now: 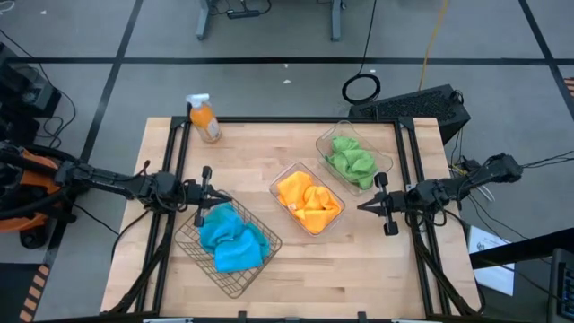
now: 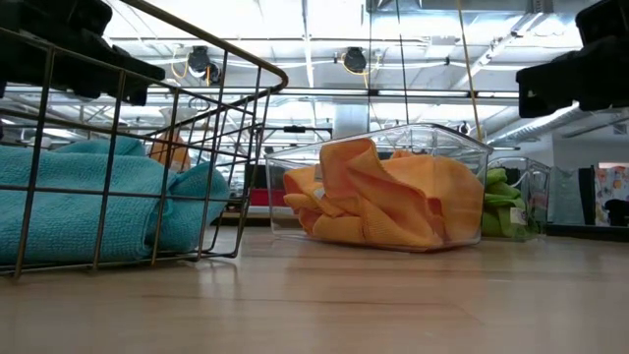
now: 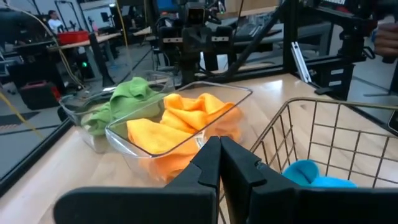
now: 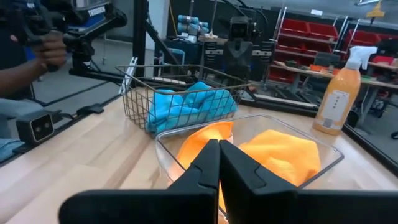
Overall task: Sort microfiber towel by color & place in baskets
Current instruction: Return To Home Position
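Blue towels [image 1: 231, 238] lie heaped in the wire basket [image 1: 226, 285] on the left side of the table [image 1: 269, 269]. The left gripper [image 3: 219, 146] hangs at the basket's rim, fingers pressed together, holding nothing. Orange towels [image 1: 308, 202] fill the middle tub [image 1: 278, 179], and green towels [image 1: 350, 161] fill the far tub [image 1: 327, 136]. The right gripper [image 4: 219, 149], fingers also together and empty, hovers just beside the middle tub. A spray bottle [image 1: 204, 119] stands at a corner, well apart.

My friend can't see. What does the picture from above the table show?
On a wooden table, blue towels fill a wire basket, orange towels the middle clear tub, green towels the far clear tub. The left gripper and right gripper sit shut at either side; a spray bottle stands apart.
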Motion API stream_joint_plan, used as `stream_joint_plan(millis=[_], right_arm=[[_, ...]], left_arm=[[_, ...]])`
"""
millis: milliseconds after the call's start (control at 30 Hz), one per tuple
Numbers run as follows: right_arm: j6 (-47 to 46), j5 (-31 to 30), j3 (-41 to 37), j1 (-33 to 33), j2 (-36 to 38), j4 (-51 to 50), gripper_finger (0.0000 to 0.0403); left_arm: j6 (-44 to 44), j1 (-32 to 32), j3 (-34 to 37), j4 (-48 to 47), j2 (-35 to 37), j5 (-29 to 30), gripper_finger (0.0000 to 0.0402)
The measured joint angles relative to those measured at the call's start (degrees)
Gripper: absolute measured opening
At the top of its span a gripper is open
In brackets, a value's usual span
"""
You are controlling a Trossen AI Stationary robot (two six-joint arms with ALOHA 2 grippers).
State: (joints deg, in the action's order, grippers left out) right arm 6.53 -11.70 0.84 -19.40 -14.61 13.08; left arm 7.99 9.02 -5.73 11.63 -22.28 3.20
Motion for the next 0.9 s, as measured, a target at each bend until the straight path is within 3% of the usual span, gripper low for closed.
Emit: stream_joint_plan(millis=[267, 533, 900], right_arm=[[-0.6, 1.6, 0.0, 2.6, 0.0, -0.7, 0.0], [0.1, 1.5, 0.0, 4.6, 1.8, -3.4, 0.0], [2.1, 2.8, 0.1, 5.2, 14.2, -10.7, 0.0]], left_arm=[[-0.2, 0.0, 5.2, 4.6, 2.9, 0.5, 0.0011], [-0.2, 0.0, 5.3, 1.0, 6.4, 0.5, 0.0011], [-0.5, 0.0, 5.3, -2.2, 11.0, 1.5, 0.0011]])
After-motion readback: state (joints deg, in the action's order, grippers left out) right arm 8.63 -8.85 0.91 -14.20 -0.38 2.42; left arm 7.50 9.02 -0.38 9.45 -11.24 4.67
